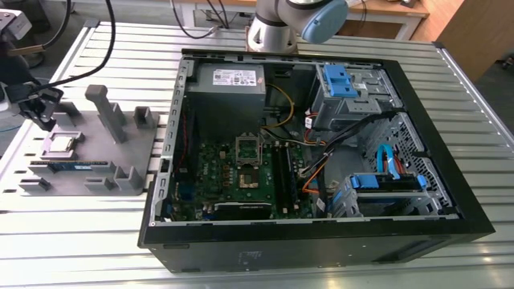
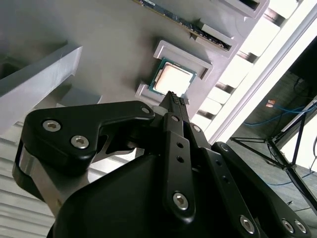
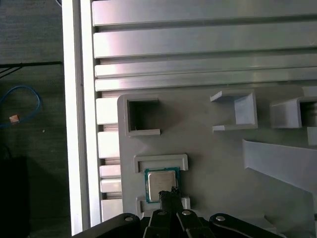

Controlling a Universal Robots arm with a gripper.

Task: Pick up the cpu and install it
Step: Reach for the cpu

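The cpu (image 1: 62, 142) is a small silver square lying in its recess on the grey holder tray (image 1: 120, 153), at the exterior view's left. My gripper (image 1: 44, 120) hangs just above and behind it, apart from it. In both wrist views the black fingers come together to a narrow tip with nothing between them: the gripper (image 2: 174, 98) points at the cpu (image 2: 171, 79), and the gripper (image 3: 168, 193) overlaps the near edge of the cpu (image 3: 160, 181). The socket (image 1: 247, 150) sits on the green motherboard inside the open case.
A blue-green memory stick (image 1: 68, 163) lies on the tray beside the cpu. Grey posts (image 1: 105, 111) rise from the tray. The open black computer case (image 1: 321, 150) stands to the exterior view's right, with cables and blue drive brackets. The slatted table edge (image 3: 81, 124) runs close by.
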